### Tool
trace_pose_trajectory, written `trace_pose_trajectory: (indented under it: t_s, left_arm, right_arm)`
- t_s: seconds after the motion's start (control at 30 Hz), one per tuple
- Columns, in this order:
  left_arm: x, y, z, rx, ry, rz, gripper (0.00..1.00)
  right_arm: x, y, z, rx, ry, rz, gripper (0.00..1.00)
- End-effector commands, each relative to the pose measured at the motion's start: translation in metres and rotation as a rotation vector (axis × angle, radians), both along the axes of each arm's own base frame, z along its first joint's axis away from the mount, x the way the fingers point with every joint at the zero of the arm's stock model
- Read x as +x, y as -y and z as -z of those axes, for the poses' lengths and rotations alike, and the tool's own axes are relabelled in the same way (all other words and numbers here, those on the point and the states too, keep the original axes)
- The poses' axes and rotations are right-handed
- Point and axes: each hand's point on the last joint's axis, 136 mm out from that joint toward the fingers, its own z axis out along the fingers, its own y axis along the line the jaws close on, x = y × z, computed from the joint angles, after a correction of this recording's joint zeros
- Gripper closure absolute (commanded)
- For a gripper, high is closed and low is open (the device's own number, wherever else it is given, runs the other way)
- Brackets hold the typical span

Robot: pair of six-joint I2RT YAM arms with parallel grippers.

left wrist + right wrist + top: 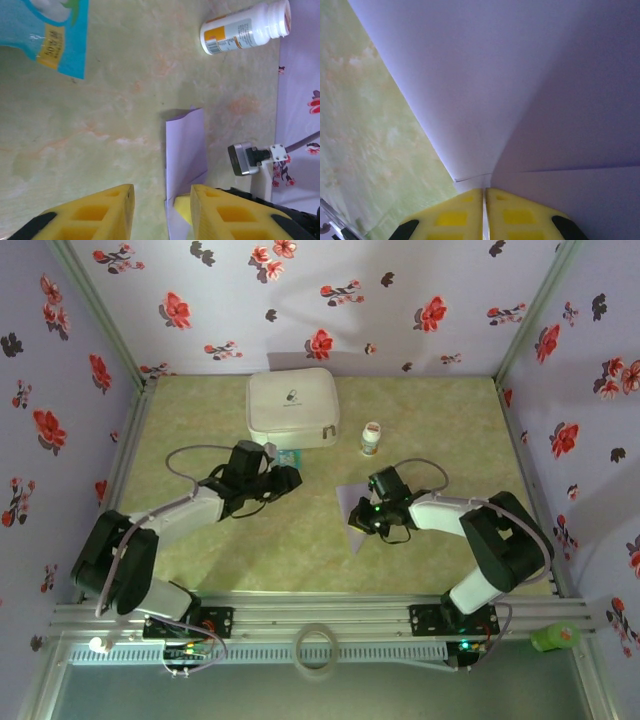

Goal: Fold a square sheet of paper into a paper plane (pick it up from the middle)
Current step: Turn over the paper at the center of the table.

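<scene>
At the near side of the table [300, 550], right of centre: the right gripper [484, 200] has its yellow fingers [520, 217] pressed together on the folded sheet of paper [520, 100], with only the lavender edge between the pads. From the wrist view the sheet rises away from the fingertips in two planes that meet in a soft valley, bent rather than creased. From above, the same sheet [350, 502] sits partly under that gripper [360, 522], one corner pointing toward the front. Already a dart shape, so I judge the folding is well under way.

Just left of it, the left gripper [162, 210] hangs over bare table with its jaws apart and nothing between them, aimed at the sheet's free end [187, 145] but apart from it.

Farther back: a teal-and-white packet [287, 455], then a white pill bottle [371, 438] upright near the sheet's far corner, then the white zip case [292, 408] by the back wall.

For a good step, keep the pinch firm and lift slowly so the thin paper does not tear or slip. Bring the left jaws square onto the free edge. Match the edges before pressing any crease, and keep the sheet away from the bottle.
</scene>
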Motion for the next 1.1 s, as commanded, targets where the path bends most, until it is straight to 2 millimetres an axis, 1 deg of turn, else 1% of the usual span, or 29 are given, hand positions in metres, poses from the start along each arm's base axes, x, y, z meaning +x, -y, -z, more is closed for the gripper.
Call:
trace_pose_trajectory:
  t_s: [0.0, 0.2, 0.27, 0.37, 0.5, 0.57, 0.63, 0.73, 0.77, 0.8, 0.87, 0.97, 1.07]
  left_arm:
    - [0.003, 0.021, -0.010, -0.076, 0.003, 0.040, 0.67]
    - [0.006, 0.043, -0.008, -0.107, -0.022, 0.058, 0.69]
    - [0.005, 0.048, -0.007, -0.108, -0.028, 0.069, 0.70]
    - [0.001, 0.053, -0.003, -0.108, -0.040, 0.075, 0.70]
    - [-0.001, 0.053, 0.001, -0.104, -0.051, 0.076, 0.70]
    - [0.000, 0.053, 0.001, -0.104, -0.052, 0.076, 0.70]
    - [0.000, 0.054, 0.000, -0.102, -0.053, 0.076, 0.70]
    - [0.000, 0.054, 0.000, -0.099, -0.052, 0.080, 0.70]
    - [0.000, 0.055, 0.000, -0.099, -0.050, 0.083, 0.70]
    - [0.000, 0.055, -0.001, -0.098, -0.047, 0.086, 0.71]
    - [-0.001, 0.058, 0.000, -0.097, -0.049, 0.096, 0.71]
    - [-0.003, 0.069, 0.001, -0.107, -0.056, 0.126, 0.71]
    - [-0.007, 0.083, 0.004, -0.113, -0.071, 0.169, 0.72]
  right_arm:
    - [-0.014, 0.004, 0.015, -0.023, -0.059, 0.026, 0.89]
    - [-0.019, -0.001, 0.019, -0.032, -0.057, 0.091, 0.88]
    - [-0.023, 0.001, 0.025, -0.061, -0.098, 0.141, 0.88]
    - [-0.026, -0.002, 0.028, -0.066, -0.124, 0.174, 0.89]
    - [-0.025, 0.004, 0.026, -0.099, -0.091, 0.250, 0.88]
    - [-0.025, 0.007, 0.022, -0.094, -0.073, 0.276, 0.88]
    - [-0.024, 0.004, 0.014, -0.064, -0.053, 0.255, 0.87]
    - [-0.023, -0.016, -0.014, 0.029, 0.008, 0.139, 0.77]
    - [-0.023, -0.017, -0.022, 0.031, 0.026, 0.111, 0.75]
    - [-0.023, -0.015, -0.027, 0.020, 0.046, 0.101, 0.73]
    - [-0.020, 0.002, -0.030, -0.032, 0.076, 0.126, 0.72]
    - [-0.017, 0.032, -0.024, -0.062, 0.057, 0.209, 0.72]
    - [-0.015, 0.051, -0.021, -0.047, 0.048, 0.267, 0.72]
